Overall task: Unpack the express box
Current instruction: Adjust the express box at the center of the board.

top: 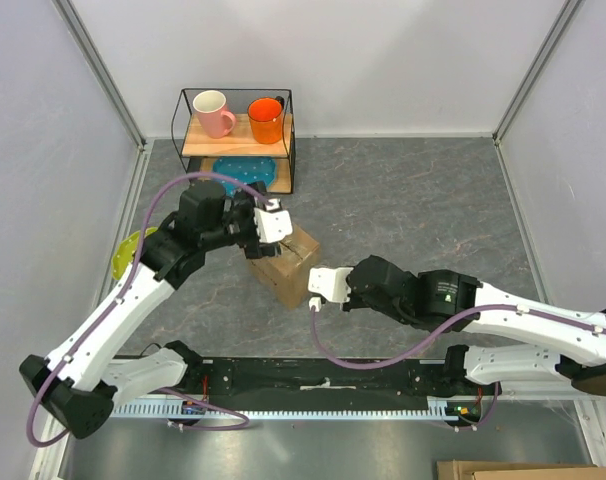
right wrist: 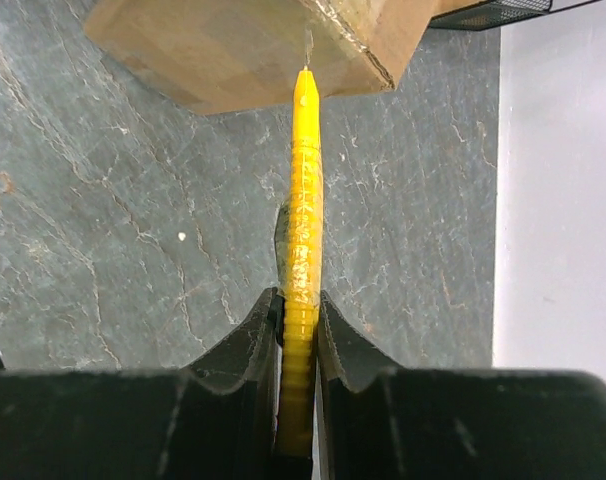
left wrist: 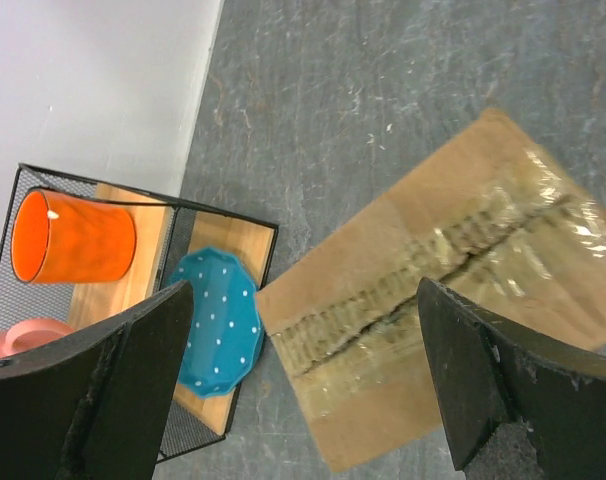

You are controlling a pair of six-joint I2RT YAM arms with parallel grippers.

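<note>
My right end effector [right wrist: 301, 305] pinches a yellow cutter [right wrist: 305, 200], tip at the express box [right wrist: 213, 50]; left end effector [left wrist: 303, 295] spread above. Next I slice the tape [left wrist: 538, 215].

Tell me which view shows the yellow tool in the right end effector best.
Right wrist: the yellow tool runs full length from the right end effector, shut on it, to its tip at the edge of the express box. Top external barely shows it. Left wrist does not show it.

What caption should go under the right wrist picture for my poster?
The right gripper holds a yellow cutter, its tip at the edge of the cardboard box.
</note>
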